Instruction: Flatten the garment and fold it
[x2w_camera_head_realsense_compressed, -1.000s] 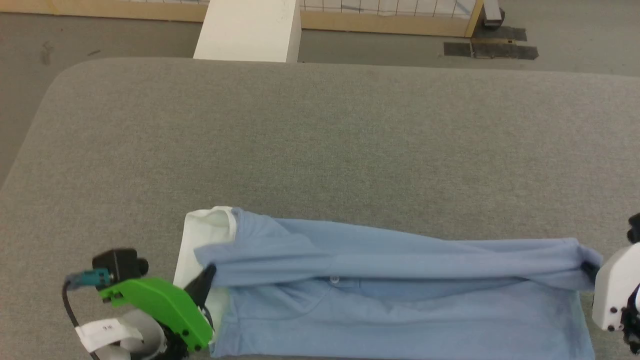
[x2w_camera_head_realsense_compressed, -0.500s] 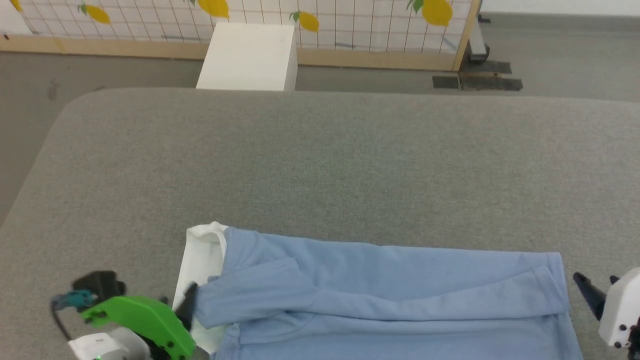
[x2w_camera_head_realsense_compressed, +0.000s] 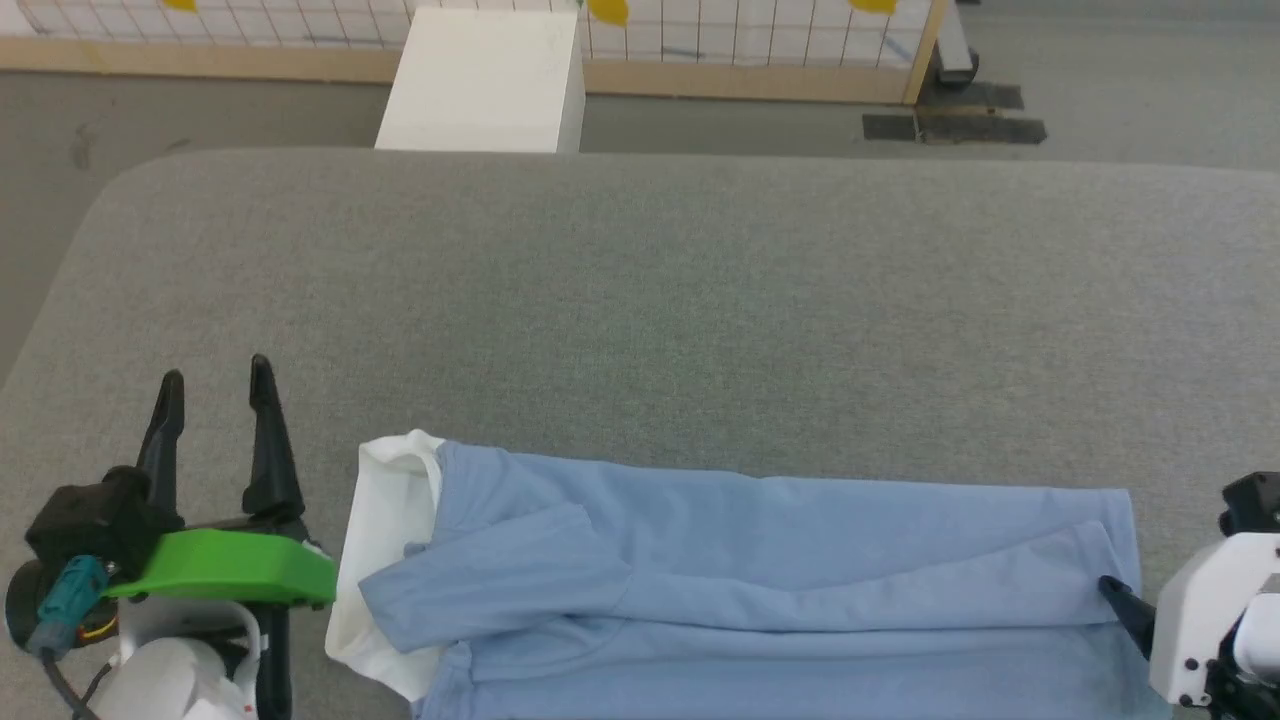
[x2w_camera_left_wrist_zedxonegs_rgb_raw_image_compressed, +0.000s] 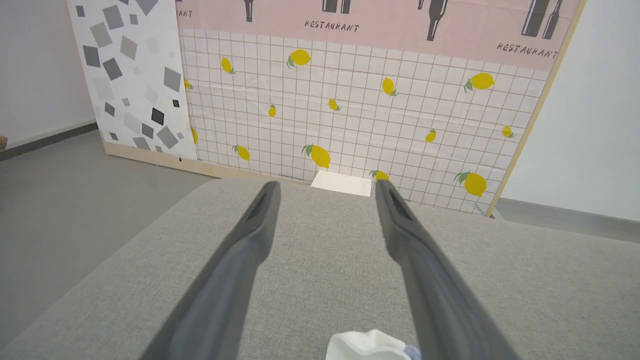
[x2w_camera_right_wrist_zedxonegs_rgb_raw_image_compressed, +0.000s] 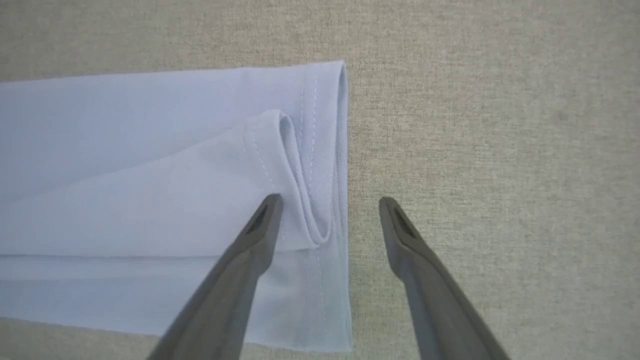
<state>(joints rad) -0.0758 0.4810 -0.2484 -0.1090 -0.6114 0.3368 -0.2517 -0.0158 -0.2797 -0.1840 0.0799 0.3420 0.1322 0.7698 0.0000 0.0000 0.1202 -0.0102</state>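
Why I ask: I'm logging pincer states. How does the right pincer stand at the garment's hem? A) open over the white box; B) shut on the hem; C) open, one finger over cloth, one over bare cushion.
C: in the right wrist view the right pincer stands open, one finger over the garment, the other over the grey cushion.

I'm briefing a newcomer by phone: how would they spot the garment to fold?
Find the wide grey padded surface. Along its near edge lies the garment, a long flat band of cloth. It is light blue with a white collar end, unlike the white box beyond.
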